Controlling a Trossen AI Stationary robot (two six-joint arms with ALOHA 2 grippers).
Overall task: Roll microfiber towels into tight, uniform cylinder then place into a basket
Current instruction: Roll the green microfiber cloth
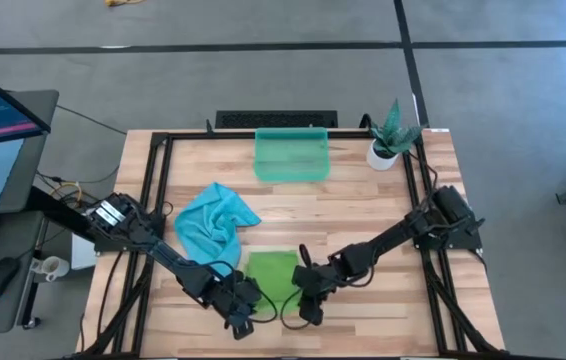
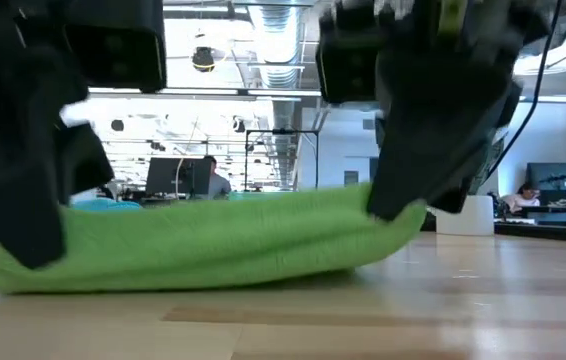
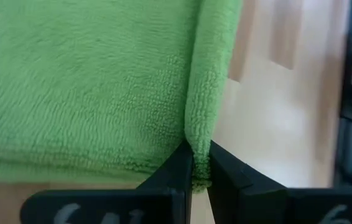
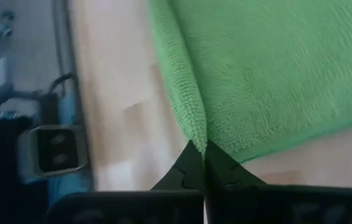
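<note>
Claws both clamped on the near edge of the green towel (image 1: pixel 269 275), one at each front corner, at the front of the surface (image 1: pixel 363 200). Left claw (image 1: pixel 246 318) pinched tight on its corner, a thin fold of cloth caught between the tips in the left wrist view. Right claw (image 1: pixel 303 312) pinched equally tight on the opposite corner, edge lifted a little off the wood in the low view. Best handled by raising both corners evenly, carrying the edge over toward the far side in one level line, then tucking it down snug so the first turn starts small and straight; uneven height or pace would likely skew the cylinder. Blue towel (image 1: pixel 215 222) crumpled just behind and to the left, not yet rolled. Basket (image 1: pixel 291 156) waiting at the far middle, apparently holding nothing.
</note>
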